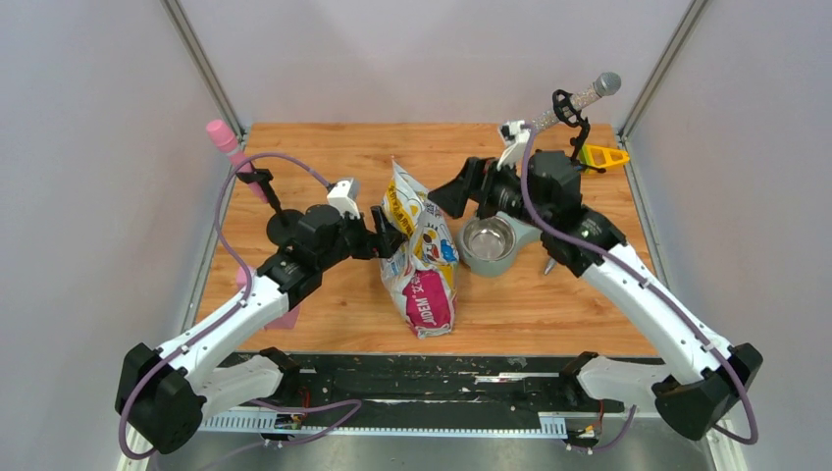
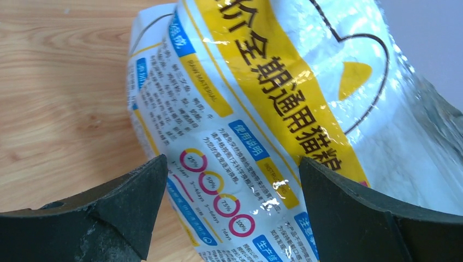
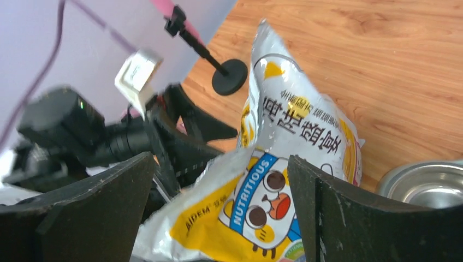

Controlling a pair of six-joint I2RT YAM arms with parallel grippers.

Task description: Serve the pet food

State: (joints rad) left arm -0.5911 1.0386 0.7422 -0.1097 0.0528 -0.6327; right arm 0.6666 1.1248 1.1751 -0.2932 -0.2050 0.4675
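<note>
**Reference object.** The bag point(image 1: 420, 250) sits mid-table point(image 1: 324, 157). Its upper part stands up, and its lower part stands upright on the table too.

**Left arm.** The white lower link runs from the base at the near left corner toward the bag. The black forearm then extends to the right, ending at the bag's left side. The left gripper point(image 1: 386, 238) faces the bag's printed side panel. In the left wrist view, the left gripper point(image 2: 233, 161) is spread wide, with the panel filling the gap between the two fingers. Contact between either finger and the bag cannot be confirmed.

**Right arm.** The white link climbs from the near right base, and the black wrist section folds back to the left. The right gripper point(image 1: 449, 193) points at the upper right of the bag. In the right wrist view, the right gripper point(image 3: 219, 158) is also spread wide and holds nothing. The crumpled bag top lies ahead of it, between the fingers.

**Adjacent items.** A steel bowl point(image 1: 467, 238) stands just right of the bag, below the right wrist. Its rim also shows in the right wrist view point(image 3: 420, 173). A black stand base point(image 1: 285, 226) sits left of the bag, behind the left forearm.

**Pet food.** The pet food is hidden in all three views, and whether it is inside the bag cannot be told.
</note>
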